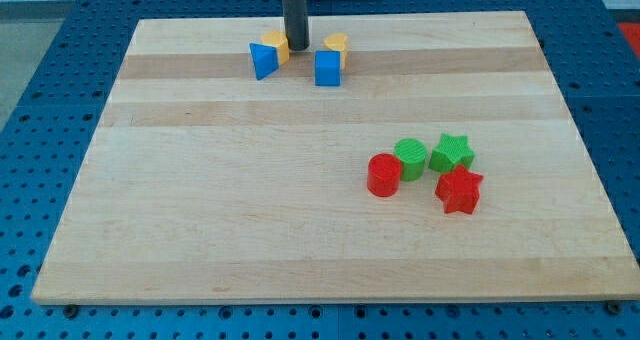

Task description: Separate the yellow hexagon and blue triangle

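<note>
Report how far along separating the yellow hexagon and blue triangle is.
Nothing looks done yet: the yellow hexagon block touches the blue triangle block near the wooden board's top edge. In hand: my tip sits just right of the hexagon. Left: pushing the pair apart.

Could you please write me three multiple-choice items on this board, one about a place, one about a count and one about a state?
1. Where does my tip stand?
A. among the red and green blocks
B. between the yellow hexagon and the blue cube
C. off the wooden board

2. How many blue blocks are there?
A. one
B. two
C. three

3. How do the yellow hexagon and the blue triangle lie?
A. touching
B. far apart
C. stacked

Answers: 1 B, the rod ends just right of the hexagon, upper left of the cube. 2 B, only a triangle and a cube are blue. 3 A, the triangle sits against the hexagon's lower left side.
</note>
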You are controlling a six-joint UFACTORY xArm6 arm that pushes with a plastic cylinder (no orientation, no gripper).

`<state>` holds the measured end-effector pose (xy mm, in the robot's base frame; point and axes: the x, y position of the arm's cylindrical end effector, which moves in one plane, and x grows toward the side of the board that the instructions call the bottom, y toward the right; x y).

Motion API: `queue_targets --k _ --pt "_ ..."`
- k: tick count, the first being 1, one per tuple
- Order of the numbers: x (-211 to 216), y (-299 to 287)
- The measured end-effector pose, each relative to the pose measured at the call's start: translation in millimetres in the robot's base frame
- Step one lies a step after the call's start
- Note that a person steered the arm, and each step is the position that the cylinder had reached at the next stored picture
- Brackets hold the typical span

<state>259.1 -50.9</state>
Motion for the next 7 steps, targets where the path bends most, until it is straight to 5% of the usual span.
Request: queue_targets --k 7 --pt "-18 -53"
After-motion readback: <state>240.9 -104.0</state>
